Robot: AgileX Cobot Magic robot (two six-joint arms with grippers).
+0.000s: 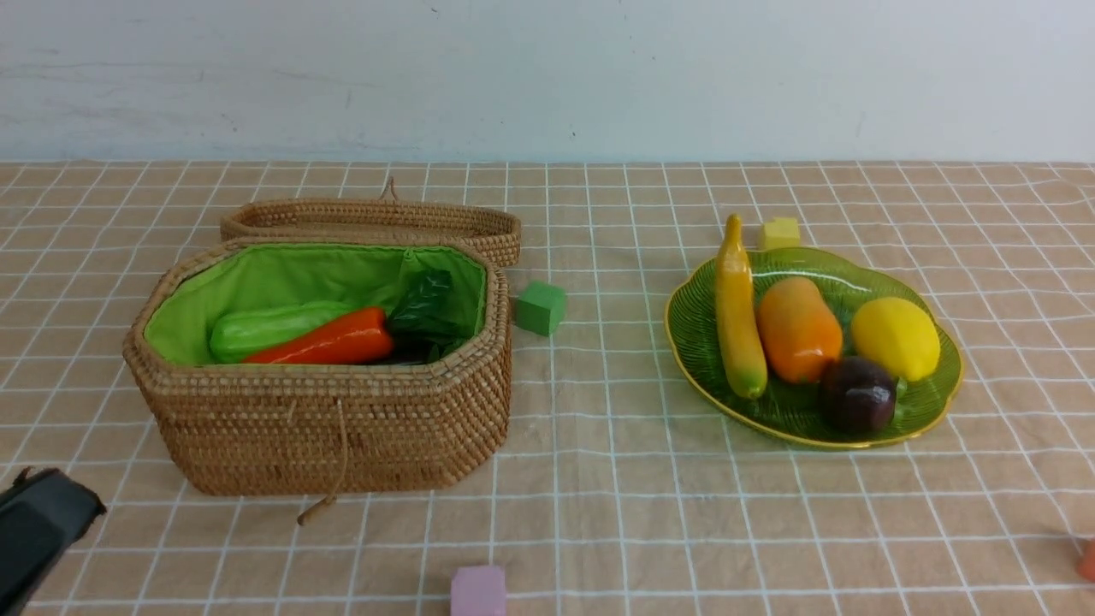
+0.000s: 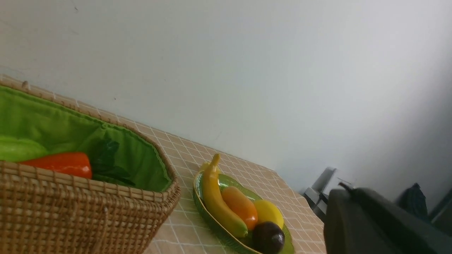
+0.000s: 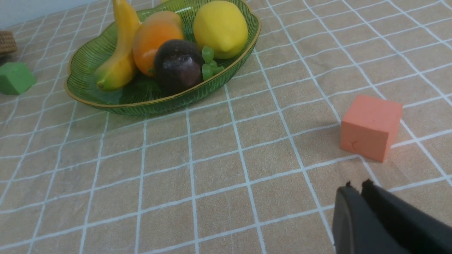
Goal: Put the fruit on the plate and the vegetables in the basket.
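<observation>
The pink foam cube (image 1: 478,590) lies nearest, at six o'clock. Both grippers, left gripper (image 2: 348,188) and right gripper (image 3: 356,187), are pressed together and empty. Banana (image 1: 737,310), mango (image 1: 797,328), lemon (image 1: 895,337) and mangosteen (image 1: 857,394) sit on the plate (image 1: 684,338) at three o'clock; carrot (image 1: 329,341) and cucumber (image 1: 265,328) lie in the basket (image 1: 342,428) at nine. I judge the main risk is an arm clipping the plate rim.

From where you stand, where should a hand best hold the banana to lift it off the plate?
Probably the banana's middle, from above, fingers across its width. Its plate-edge side is free; the mango crowds the other, on the plate.
</observation>
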